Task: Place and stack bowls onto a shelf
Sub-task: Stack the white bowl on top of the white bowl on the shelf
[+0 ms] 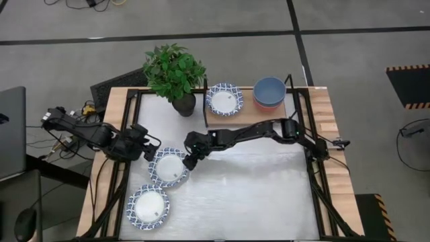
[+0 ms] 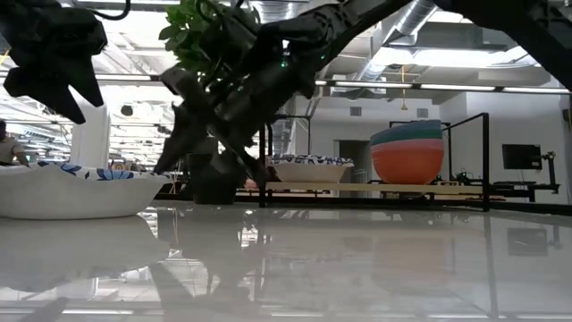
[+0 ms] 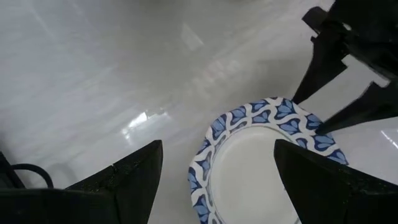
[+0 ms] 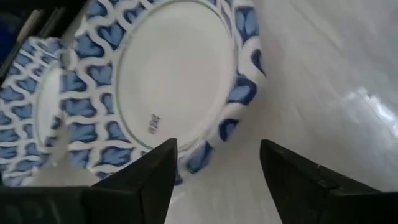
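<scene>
A white bowl with a blue patterned rim (image 1: 169, 167) sits on the metal tabletop at the left. My right gripper (image 1: 191, 158) is open at its right rim, which lies between the fingers in the right wrist view (image 4: 217, 144). My left gripper (image 1: 150, 150) is open just off the bowl's far-left rim, with the bowl ahead of its fingers (image 3: 217, 144). A second white-and-blue bowl (image 1: 149, 207) sits nearer the front. On the wooden shelf (image 1: 242, 117) stand another white-and-blue bowl (image 1: 224, 99) and a stack with a slate blue bowl on top of pink ones (image 1: 269, 93). My right gripper's open fingers straddle the bowl's rim (image 4: 208, 146) on its right side, slanting down from the table's right. One fingertip (image 3: 320, 126) stands at the rim. I cannot tell whether the fingers touch it. The bowl rests on the tabletop.
A potted plant (image 1: 175, 72) stands at the shelf's left end, close behind both grippers. The black frame rails (image 1: 127, 175) run along the table's sides. Bare tabletop (image 1: 255, 195) lies to the right and front.
</scene>
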### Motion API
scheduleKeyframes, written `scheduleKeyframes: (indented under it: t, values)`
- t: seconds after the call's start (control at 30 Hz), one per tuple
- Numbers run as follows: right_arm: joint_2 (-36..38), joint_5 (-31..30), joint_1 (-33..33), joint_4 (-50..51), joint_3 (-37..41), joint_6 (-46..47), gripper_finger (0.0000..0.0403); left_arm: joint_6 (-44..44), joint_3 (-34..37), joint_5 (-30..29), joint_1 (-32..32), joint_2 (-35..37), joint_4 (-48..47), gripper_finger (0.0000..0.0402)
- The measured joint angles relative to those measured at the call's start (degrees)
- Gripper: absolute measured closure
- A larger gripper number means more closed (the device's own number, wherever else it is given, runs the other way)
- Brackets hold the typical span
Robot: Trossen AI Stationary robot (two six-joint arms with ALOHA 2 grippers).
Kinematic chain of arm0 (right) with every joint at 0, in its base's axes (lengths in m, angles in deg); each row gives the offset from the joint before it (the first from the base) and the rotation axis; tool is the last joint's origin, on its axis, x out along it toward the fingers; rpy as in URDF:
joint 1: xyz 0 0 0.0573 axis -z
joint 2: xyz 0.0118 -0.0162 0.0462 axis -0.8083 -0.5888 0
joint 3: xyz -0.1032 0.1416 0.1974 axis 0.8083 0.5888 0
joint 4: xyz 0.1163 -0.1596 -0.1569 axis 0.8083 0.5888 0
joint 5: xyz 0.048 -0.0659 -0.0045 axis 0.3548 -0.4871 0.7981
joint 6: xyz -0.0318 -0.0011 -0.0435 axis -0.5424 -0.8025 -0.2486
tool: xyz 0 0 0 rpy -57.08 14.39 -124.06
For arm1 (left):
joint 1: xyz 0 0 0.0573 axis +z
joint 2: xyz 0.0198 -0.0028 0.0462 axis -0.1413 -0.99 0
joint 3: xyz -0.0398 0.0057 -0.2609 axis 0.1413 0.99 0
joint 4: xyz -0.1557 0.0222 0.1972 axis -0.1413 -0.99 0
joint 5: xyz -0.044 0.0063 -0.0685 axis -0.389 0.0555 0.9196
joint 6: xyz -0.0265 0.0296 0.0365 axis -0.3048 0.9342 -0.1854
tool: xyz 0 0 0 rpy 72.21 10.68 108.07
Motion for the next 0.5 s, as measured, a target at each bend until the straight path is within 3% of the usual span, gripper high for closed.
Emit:
scheduleKeyframes:
  t: [0.23, 0.5]
  values:
    - [0.2, -2.85, 0.14, -1.57, -0.09, 0.02, 0.0153, -0.09, 0.0, -0.49, 0.0, -1.57, -0.2, 0.0109]
    - [0.2, -4.11, 0.14, -2.51, -0.09, 0.02, 0.0237, 0.07, 0.0, -1.65, 0.01, -3.31, -0.21, 0.0109]
